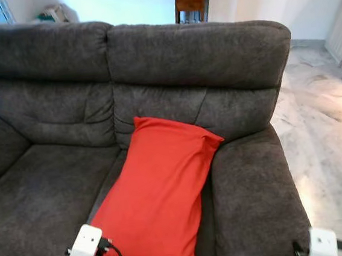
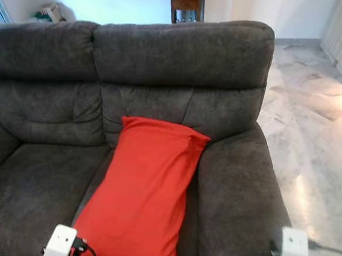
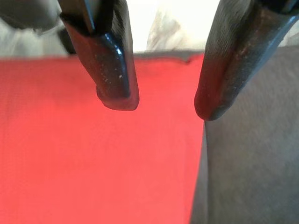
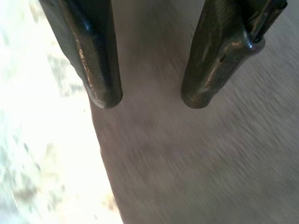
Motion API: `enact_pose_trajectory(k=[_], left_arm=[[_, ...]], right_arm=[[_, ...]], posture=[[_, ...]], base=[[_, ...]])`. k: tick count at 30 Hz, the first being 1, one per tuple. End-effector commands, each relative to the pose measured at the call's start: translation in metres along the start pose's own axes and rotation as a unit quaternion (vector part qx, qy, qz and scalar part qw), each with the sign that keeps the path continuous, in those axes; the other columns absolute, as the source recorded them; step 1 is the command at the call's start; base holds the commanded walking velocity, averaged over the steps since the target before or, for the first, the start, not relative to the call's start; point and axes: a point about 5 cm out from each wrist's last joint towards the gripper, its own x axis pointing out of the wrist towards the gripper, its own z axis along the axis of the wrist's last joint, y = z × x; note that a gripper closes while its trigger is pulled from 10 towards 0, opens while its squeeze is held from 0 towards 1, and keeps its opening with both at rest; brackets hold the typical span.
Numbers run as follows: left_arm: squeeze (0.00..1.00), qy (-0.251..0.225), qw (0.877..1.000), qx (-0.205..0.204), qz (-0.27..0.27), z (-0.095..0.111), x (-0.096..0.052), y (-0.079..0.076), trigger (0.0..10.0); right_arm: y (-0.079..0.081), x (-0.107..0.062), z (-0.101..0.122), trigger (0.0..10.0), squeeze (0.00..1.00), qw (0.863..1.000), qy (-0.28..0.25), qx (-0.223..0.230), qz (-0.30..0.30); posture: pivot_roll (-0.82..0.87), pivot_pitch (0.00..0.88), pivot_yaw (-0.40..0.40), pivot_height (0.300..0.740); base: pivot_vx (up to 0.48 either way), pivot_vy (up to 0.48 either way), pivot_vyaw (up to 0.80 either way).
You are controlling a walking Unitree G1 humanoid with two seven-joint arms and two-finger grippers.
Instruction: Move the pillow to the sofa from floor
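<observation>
Pillow already on sofa, placement looks done, both pincers empty.
Red pillow [image 1: 159, 195] lies on the sofa [image 1: 50, 194] seat, top leaning on the backrest beside the right armrest. Left pincer [image 3: 161, 109] spread just above it; right pincer [image 4: 149, 102] spread over the armrest. Next, likely: pull both arms clear.

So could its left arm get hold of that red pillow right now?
Probably yes. The left gripper hangs open just over the pillow lying on the sofa, with nothing between its fingers and the fabric.
</observation>
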Motion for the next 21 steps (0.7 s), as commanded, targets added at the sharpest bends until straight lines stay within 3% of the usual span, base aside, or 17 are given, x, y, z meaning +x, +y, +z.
enact_pose_trajectory(k=[1,5,10,14,21], left_arm=[[0.0,0.024,1.0,0.017,-0.01,-0.013,-0.001,-0.008,10.0],[0.0,0.051,0.998,0.012,-0.017,-0.024,0.0,-0.015,10.0],[0.0,0.098,0.995,-0.003,-0.019,-0.036,0.001,-0.023,10.0],[0.0,0.123,0.992,-0.019,-0.011,-0.045,-0.002,-0.028,10.0],[0.0,0.136,0.99,-0.016,-0.023,-0.053,-0.006,-0.036,10.0]], right_arm=[[-0.009,-0.003,-0.011,10.0,0.0,0.999,0.018,0.018,-0.027],[-0.02,-0.008,-0.029,10.0,0.0,0.996,0.052,0.034,-0.057],[-0.01,-0.013,-0.046,10.0,0.0,0.995,0.091,-0.001,-0.031],[-0.006,-0.018,-0.059,10.0,0.0,0.993,0.112,0.018,-0.025],[0.004,-0.023,-0.07,10.0,0.0,0.992,0.129,0.008,0.008]], posture=[[0.01,0.0,0.036,0.74],[0.0,0.0,0.043,0.74],[-0.03,0.0,0.049,0.74],[-0.04,0.0,0.052,0.74],[-0.02,0.0,0.035,0.74]], base=[[0.0,0.0,0.0],[0.0,0.0,0.0],[0.0,0.0,0.0],[0.0,0.0,0.0],[0.0,0.0,0.0]])
